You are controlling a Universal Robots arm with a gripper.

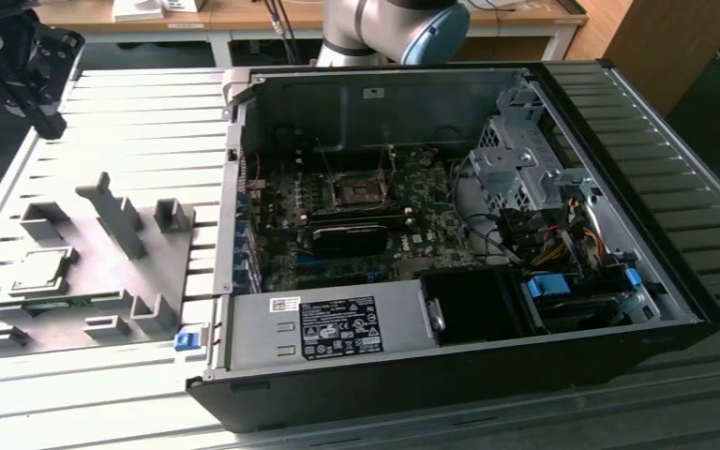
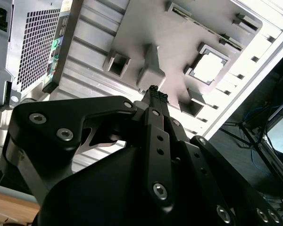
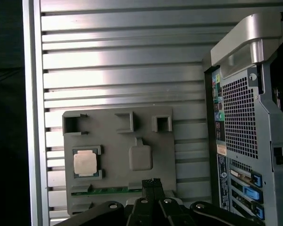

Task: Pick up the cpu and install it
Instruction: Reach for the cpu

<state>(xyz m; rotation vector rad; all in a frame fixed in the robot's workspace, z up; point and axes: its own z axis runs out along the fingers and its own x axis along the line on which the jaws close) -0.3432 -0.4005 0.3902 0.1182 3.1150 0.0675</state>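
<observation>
Our gripper (image 2: 155,95), fingertips pressed together and holding nothing, points toward the fixture plate (image 1: 100,279); the cpu (image 1: 41,270) lies there, at the exterior view's lower left, well apart from it.

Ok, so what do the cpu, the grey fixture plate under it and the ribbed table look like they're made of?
The cpu: a pale, glossy top that catches the light, likely metal. The fixture plate: dull, uniform grey with no glare, probably plastic. The table: silvery slats with bright reflective streaks, apparently bare aluminium extrusion.
</observation>
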